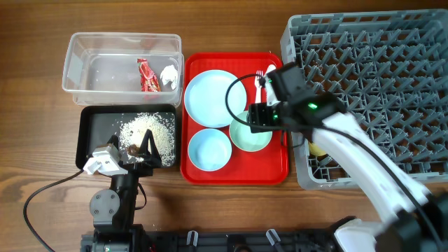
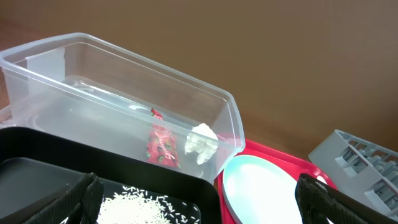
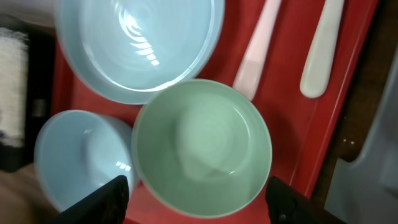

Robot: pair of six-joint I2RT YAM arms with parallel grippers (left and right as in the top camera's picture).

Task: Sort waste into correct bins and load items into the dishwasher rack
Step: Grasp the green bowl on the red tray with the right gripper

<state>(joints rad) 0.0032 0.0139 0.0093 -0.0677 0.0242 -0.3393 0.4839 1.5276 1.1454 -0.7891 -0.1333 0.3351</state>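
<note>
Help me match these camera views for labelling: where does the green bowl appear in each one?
Overhead: the green bowl is on the right side of the red tray.
Left wrist: not in view.
Right wrist: bottom centre, framed by the open right gripper.
Shared landmark: the large blue plate, visible in all three views.

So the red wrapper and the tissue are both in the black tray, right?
Not quite. The wrapper and the tissue are both in the clear tub, as the overhead view shows. The black tray holds the rice.
</note>
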